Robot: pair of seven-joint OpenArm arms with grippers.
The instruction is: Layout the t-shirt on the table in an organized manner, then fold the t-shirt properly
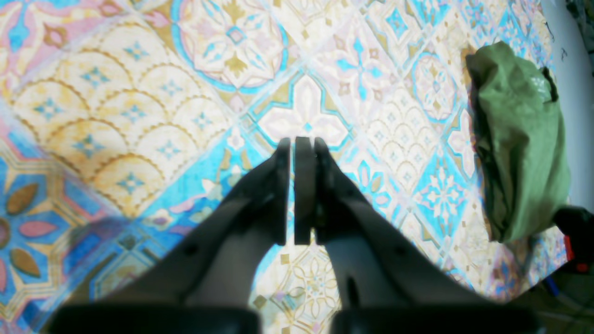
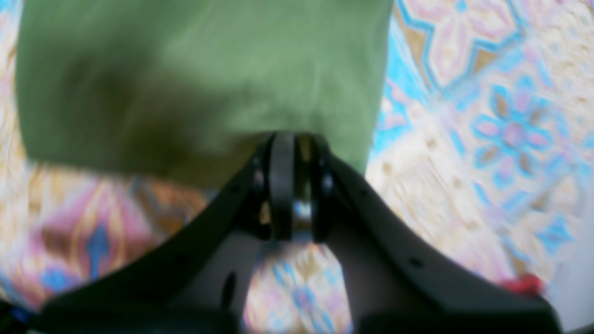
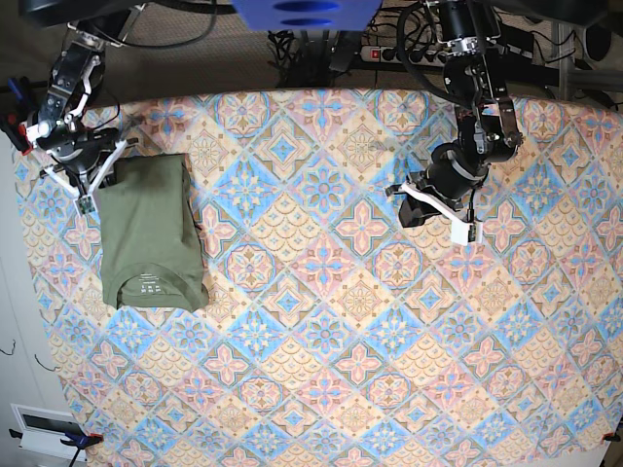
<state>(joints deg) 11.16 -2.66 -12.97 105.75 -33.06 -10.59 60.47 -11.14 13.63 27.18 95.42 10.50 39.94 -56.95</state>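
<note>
Your right gripper point(image 2: 294, 185), fingers closed above the folded t-shirt point(image 3: 149, 232) near the tabletop point(image 3: 389, 321) edge, is clear of it; left gripper point(image 1: 297, 190) closed, empty.

No text can be read anywhere; the t-shirt point(image 3: 151, 233) at the left of the base view carries small pale print near its lower edge (too small to make out); the right wrist view is blurred.
</note>
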